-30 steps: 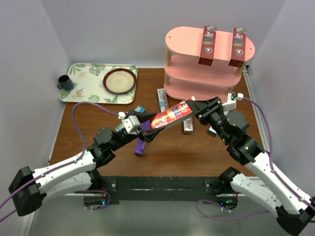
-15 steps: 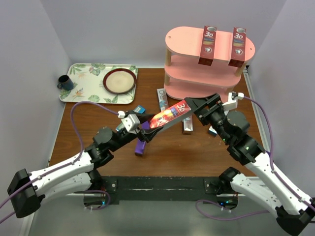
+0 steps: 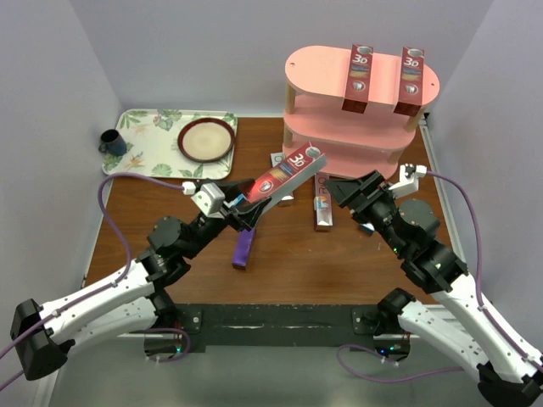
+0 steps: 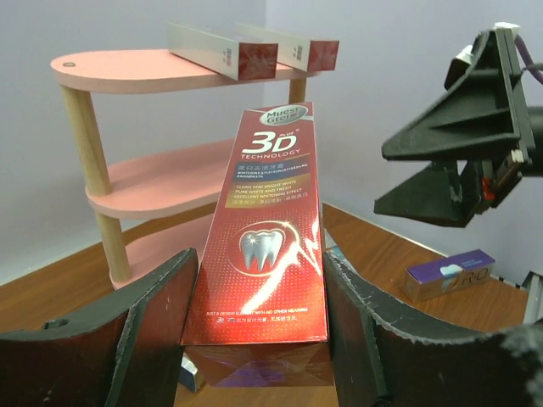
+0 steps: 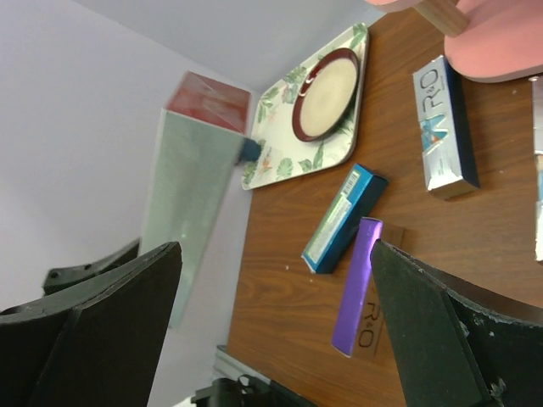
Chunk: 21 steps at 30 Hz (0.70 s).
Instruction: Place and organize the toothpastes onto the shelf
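My left gripper (image 3: 246,208) is shut on the lower end of a red "3D" toothpaste carton (image 3: 284,176), which slants up toward the pink shelf (image 3: 314,64). The left wrist view shows that carton (image 4: 270,212) squeezed between both fingers (image 4: 161,297). My right gripper (image 3: 344,188) stands open just right of the carton, touching nothing. Two red cartons (image 3: 359,79) lie across the shelf's top tier. On the table lie a purple carton (image 5: 358,284), a teal one (image 5: 344,219) and a silver-white one (image 5: 443,127).
A floral tray (image 3: 144,144) at the back left carries a plate (image 3: 206,139) and a dark mug (image 3: 111,142). Another silver-white carton (image 3: 322,210) lies in front of the shelf's base. A second purple carton (image 4: 445,273) rests near the right arm.
The right gripper opened, let go of the red carton's upper end and drew back to the right. The left gripper swung the carton up and toward the shelf.
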Each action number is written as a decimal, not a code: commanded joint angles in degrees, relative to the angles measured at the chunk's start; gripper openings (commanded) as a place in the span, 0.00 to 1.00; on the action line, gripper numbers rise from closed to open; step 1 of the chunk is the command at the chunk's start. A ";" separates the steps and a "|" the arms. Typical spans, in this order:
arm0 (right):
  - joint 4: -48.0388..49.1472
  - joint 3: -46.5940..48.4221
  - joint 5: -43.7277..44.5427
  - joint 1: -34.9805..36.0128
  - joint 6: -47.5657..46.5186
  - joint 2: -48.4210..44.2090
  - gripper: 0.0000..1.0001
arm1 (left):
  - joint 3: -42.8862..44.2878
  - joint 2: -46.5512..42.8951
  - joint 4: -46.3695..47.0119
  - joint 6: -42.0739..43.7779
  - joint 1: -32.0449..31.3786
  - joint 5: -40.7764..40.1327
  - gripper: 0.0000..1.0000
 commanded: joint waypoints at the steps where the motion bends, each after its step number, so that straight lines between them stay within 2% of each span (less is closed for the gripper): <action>1: -3.08 1.05 1.72 -0.10 -5.33 -1.16 0.99 | 4.40 -0.60 5.43 0.90 -0.02 -2.99 0.00; 7: -6.33 1.66 1.28 -0.10 -8.86 -1.68 0.99 | 10.98 1.50 4.20 4.59 -0.02 -8.09 0.00; 10: -8.09 1.66 1.80 -0.02 -10.26 -2.39 0.99 | 17.47 4.75 2.71 7.32 -0.02 -11.42 0.00; 21: -14.15 2.80 1.89 -0.10 -16.68 -2.91 0.99 | 42.09 27.86 -6.95 11.80 1.38 -20.13 0.00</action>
